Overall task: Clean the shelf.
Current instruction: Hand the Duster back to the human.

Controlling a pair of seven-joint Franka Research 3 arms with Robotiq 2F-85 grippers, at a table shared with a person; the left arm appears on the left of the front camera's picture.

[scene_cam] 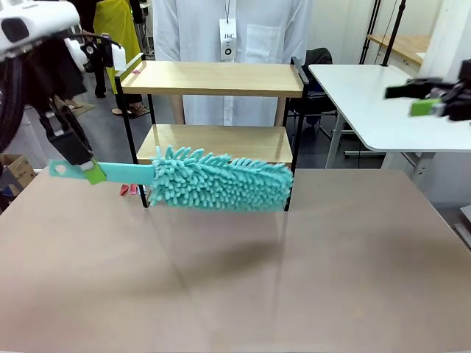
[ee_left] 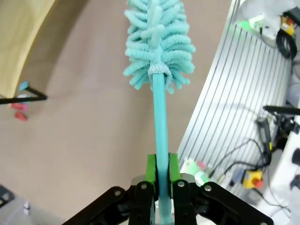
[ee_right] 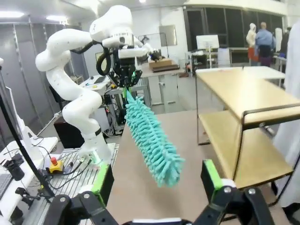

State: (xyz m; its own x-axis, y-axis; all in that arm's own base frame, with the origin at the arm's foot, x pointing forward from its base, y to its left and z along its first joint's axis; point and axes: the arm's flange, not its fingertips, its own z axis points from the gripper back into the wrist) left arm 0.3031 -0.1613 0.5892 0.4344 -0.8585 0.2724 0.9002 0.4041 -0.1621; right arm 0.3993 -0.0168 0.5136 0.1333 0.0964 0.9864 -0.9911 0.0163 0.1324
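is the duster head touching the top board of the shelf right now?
No. In the front view the duster hangs in front of the lower tier, well below the shelf's top board, held by the left gripper at its handle.

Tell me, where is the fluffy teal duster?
In the front view, the fluffy teal duster hangs left of centre, before the two-tier wooden shelf, held by the left pincer.

A person in white [scene_cam: 228,44] stands at the far side, a badge [scene_cam: 228,40] on the chest. A white table [scene_cam: 368,95] sits far right. Small pink bits [scene_cam: 129,189] lie on the brown table [scene_cam: 235,279].
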